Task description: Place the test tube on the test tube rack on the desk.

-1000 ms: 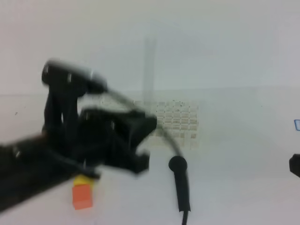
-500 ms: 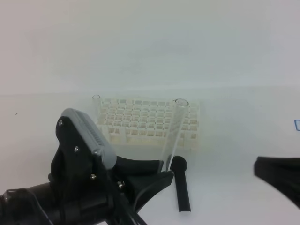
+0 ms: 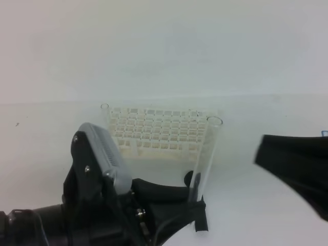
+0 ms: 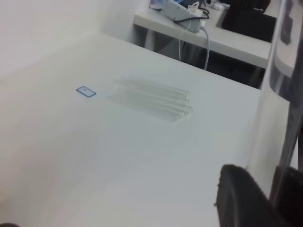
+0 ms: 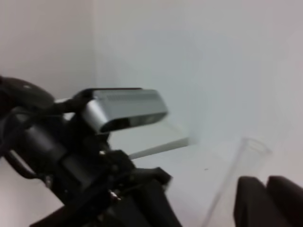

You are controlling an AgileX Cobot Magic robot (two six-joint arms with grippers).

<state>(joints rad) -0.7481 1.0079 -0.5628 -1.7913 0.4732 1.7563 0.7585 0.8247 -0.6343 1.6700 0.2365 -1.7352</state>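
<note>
We see that the left gripper [image 3: 192, 205] has drifted a little right along the near edge of the desk [image 3: 46, 138], and the test tube [image 3: 205, 154] clamped in it has gone with it, its open rim now level with the right end of the test tube rack [image 3: 154, 130]. The tube now covers most of the black stick [image 3: 201, 219]. The right gripper [image 3: 297, 164] has pushed much further in from the right edge.

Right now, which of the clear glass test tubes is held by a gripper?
The clear glass test tube standing tilted in front of the white lattice rack, clamped at its lower end by the left gripper. One other clear tube stands in the rack's left end; the rest lie flat together on the white desk.
</note>
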